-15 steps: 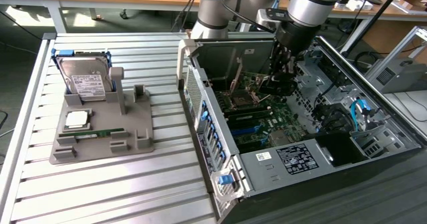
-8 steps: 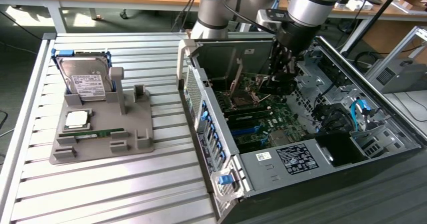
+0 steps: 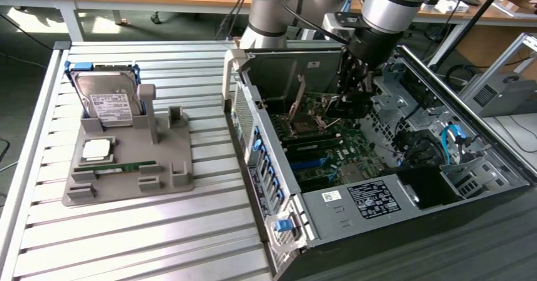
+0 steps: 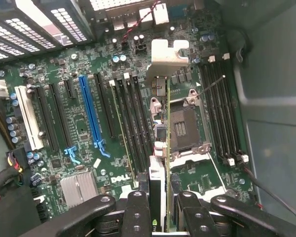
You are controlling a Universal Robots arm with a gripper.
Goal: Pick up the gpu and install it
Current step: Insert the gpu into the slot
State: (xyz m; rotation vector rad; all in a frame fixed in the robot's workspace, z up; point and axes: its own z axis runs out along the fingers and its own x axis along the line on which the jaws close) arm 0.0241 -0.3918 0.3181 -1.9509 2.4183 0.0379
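My gripper (image 4: pixel 160 197) is shut on the gpu (image 4: pixel 166 143), a thin dark card seen edge-on between the two black fingers (image 4: pixel 137 210). Its silvery bracket (image 4: pixel 167 53) points away from the wrist. The card hangs above the green motherboard (image 4: pixel 84 148), over the open CPU socket (image 4: pixel 183 127) and beside the row of black slots; it touches no slot. The long blue slot (image 4: pixel 91 116) lies off to one side of it. In the exterior view the gripper (image 3: pixel 348 95) is lowered inside the open computer case (image 3: pixel 277 168) with the dark gpu (image 3: pixel 351 110) under it.
A grey fixture (image 3: pixel 168 168) on the slatted table at the exterior view's left holds a hard drive (image 3: pixel 105 99), a CPU chip (image 3: pixel 97 149) and a green memory stick (image 3: pixel 126 166). Case walls, drive cages and cables (image 3: pixel 453 136) surround the gripper.
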